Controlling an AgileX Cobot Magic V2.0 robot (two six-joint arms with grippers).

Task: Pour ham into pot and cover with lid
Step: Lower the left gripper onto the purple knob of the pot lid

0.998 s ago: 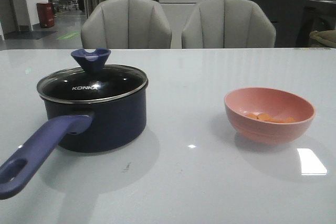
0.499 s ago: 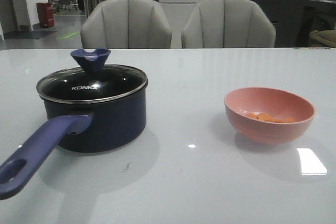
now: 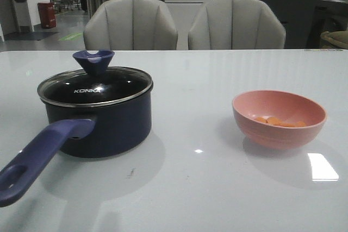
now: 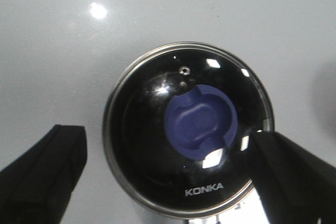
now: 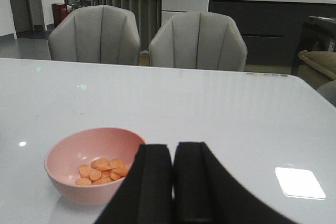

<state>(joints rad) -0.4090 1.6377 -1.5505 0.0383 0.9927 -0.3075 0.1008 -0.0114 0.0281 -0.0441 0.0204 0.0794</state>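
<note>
The pot (image 3: 109, 126) stands on the left of the table, its long blue handle (image 3: 38, 158) pointing toward the front left. The lid (image 3: 95, 86) sits closed on it, with its blue knob (image 3: 93, 61) up. The ham lies in a salmon-pink bowl (image 3: 279, 134) on the right. My left gripper (image 4: 165, 135) hangs above the lid (image 4: 147, 171), open wide, with its fingers on either side of the knob (image 4: 199, 124) and touching nothing. My right gripper (image 5: 173, 153) is shut and empty, held well back from the bowl (image 5: 63, 182) and the ham, high over the table.
Two grey chairs (image 3: 130, 25) (image 3: 236, 25) stand behind the table's far edge. A bright patch of reflected light (image 3: 322, 167) lies on the white table (image 3: 190, 188) at the front right of the bowl.
A dark shape has come into the top left corner of the front view. The pot, lid and bowl have not moved.
</note>
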